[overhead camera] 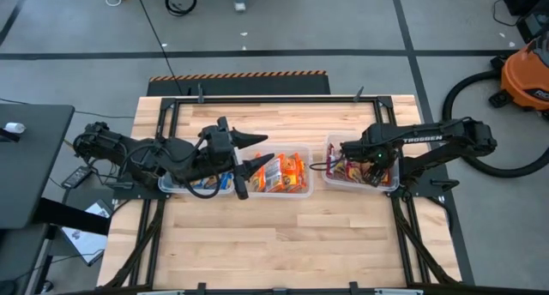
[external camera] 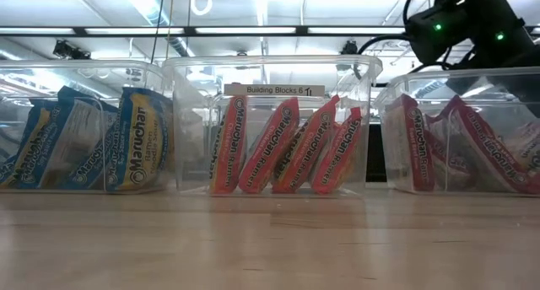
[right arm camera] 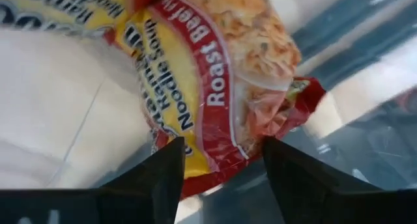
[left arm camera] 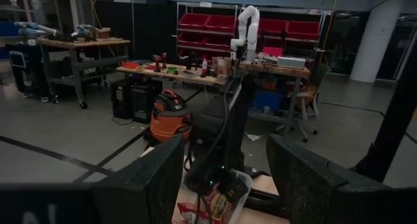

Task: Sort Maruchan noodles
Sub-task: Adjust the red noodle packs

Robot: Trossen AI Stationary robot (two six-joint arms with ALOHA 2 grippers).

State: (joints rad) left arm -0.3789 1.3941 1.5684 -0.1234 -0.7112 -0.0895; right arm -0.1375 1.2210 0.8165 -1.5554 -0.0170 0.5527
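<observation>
Right arm over the red bin, jaws spread, packet loose between the fingers.

At three o'clock on the table (overhead camera: pixel 274 243) the right gripper (overhead camera: pixel 356 164) dips into the right-hand bin (overhead camera: pixel 330 177); its fingers (right arm camera: pixel 150 178) stand wide, and a red Roast Beef packet (right arm camera: pixel 215 87) lies just past them, gripped by neither. More red packets (external camera: pixel 472 151) lean in that bin. Orange packets (external camera: pixel 283 147) stand tilted in the middle bin (overhead camera: pixel 302 190); blue packets (external camera: pixel 93 151) fill the left bin (external camera: pixel 25 79) at nine o'clock. The left gripper (overhead camera: pixel 244 162) hovers by the middle bin's left end, jaws wide, holding nothing.
</observation>
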